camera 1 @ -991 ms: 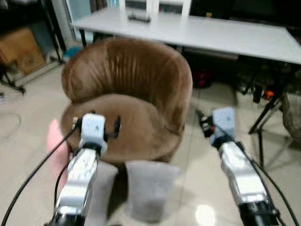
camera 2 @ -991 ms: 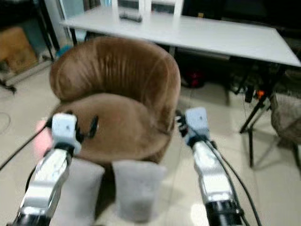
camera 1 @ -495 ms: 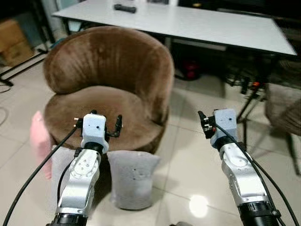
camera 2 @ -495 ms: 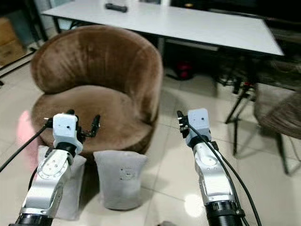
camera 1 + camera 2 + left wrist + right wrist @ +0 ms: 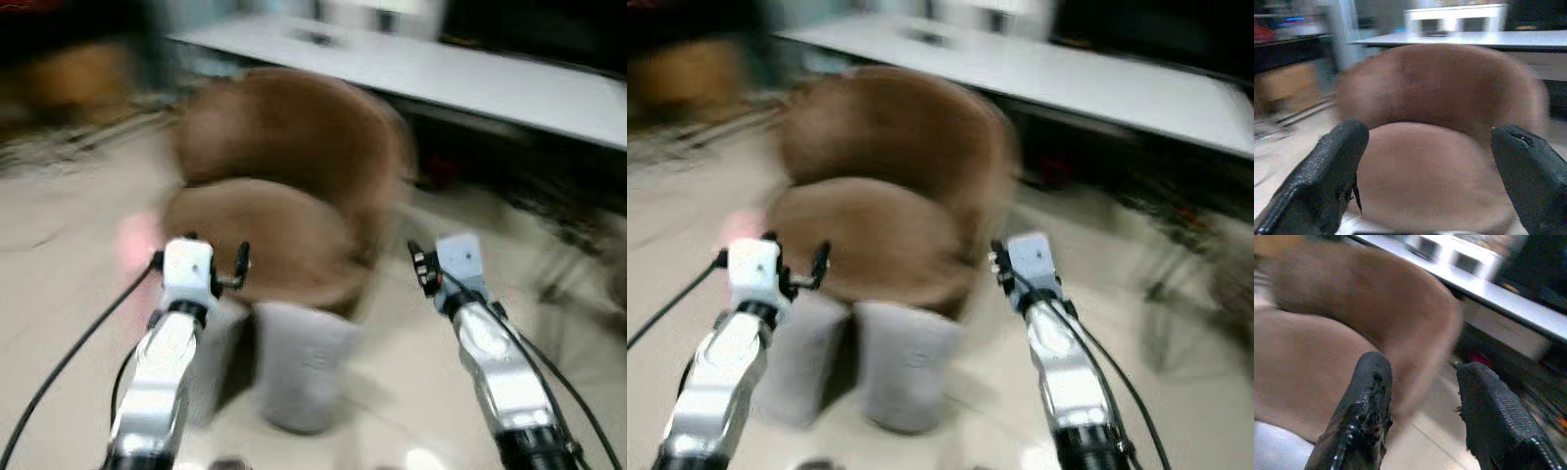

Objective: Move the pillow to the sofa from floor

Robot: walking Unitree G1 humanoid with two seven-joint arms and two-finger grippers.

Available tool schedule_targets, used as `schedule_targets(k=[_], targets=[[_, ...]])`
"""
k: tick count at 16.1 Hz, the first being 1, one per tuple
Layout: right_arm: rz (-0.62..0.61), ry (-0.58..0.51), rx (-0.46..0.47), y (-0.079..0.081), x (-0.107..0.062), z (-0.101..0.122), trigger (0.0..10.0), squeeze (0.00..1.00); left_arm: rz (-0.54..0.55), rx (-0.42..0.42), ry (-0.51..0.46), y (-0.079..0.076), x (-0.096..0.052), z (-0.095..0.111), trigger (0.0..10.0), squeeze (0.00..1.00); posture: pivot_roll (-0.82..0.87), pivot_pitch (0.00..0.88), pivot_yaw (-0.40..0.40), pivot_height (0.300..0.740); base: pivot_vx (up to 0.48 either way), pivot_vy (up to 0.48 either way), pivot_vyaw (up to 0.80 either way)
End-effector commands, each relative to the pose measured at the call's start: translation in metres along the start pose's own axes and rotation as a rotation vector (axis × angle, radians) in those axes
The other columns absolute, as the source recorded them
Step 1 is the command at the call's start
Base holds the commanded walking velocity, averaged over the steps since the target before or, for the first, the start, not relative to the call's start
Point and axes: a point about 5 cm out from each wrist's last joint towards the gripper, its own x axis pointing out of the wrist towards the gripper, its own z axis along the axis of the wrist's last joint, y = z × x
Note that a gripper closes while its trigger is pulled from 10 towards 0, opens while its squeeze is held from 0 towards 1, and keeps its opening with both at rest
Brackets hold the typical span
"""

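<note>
The picture is blurred by motion. A brown round sofa chair stands ahead. Two grey pillows rest on the floor against its front, one between my arms and one partly hidden behind my left arm. A pink pillow lies at the chair's left side. My left gripper is held out above the grey pillows, open and holding nothing; in its wrist view the fingers frame the chair seat. My right gripper hovers to the right of the chair, open and holding nothing, its fingers pointing toward the chair's side.
A long white table runs behind the chair, with dark clutter under it on the right. Pale tiled floor spreads to the left, and a brown blur at the far left could be boxes.
The whole picture has shifted and blurred, so the camera is moving; the chair now sits further right in view. Both grippers have moved and are a little lower, but the pillows have not moved.
</note>
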Motion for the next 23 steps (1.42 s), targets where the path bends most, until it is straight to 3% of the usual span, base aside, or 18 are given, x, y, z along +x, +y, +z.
schedule_targets(k=[1, 10, 12, 18, 20, 23], targets=[[-0.018, 0.011, 0.025, -0.004, -0.004, -0.004, 10.0, 0.00, -0.024, 0.002, -0.023, -0.005, 0.007, 0.008, 10.0, 0.00, 0.03, 0.000, -0.023, 0.740, 0.386, 0.000, 0.00], [0.013, -0.003, 0.009, 0.000, -0.003, -0.001, 10.0, 0.00, -0.020, -0.001, -0.021, -0.004, 0.006, 0.007, 10.0, 0.00, 0.04, 0.000, -0.037, 0.740, 0.369, 0.000, 0.00], [0.048, -0.002, -0.080, 0.003, -0.002, -0.001, 10.0, 0.00, -0.019, 0.003, -0.024, -0.005, 0.006, 0.008, 10.0, 0.00, 0.04, 0.000, -0.038, 0.740, 0.317, 0.000, 0.40], [0.071, 0.036, 0.026, 0.005, 0.000, -0.006, 10.0, 0.00, -0.019, 0.029, 0.010, -0.005, 0.004, 0.002, 10.0, 0.00, 0.04, 0.000, -0.034, 0.740, 0.000, 0.000, 0.24], [0.070, 0.092, 0.066, 0.005, -0.002, -0.015, 10.0, 0.00, -0.009, 0.038, 0.024, 0.002, 0.005, -0.002, 10.0, 0.00, 0.04, 0.000, -0.032, 0.740, 0.000, 0.000, 0.00], [0.012, 0.055, 0.052, -0.004, -0.004, -0.014, 10.0, 0.00, 0.010, 0.049, 0.026, 0.011, 0.003, -0.003, 10.0, 0.00, 0.04, 0.000, -0.027, 0.740, 0.000, 0.000, 0.00]])
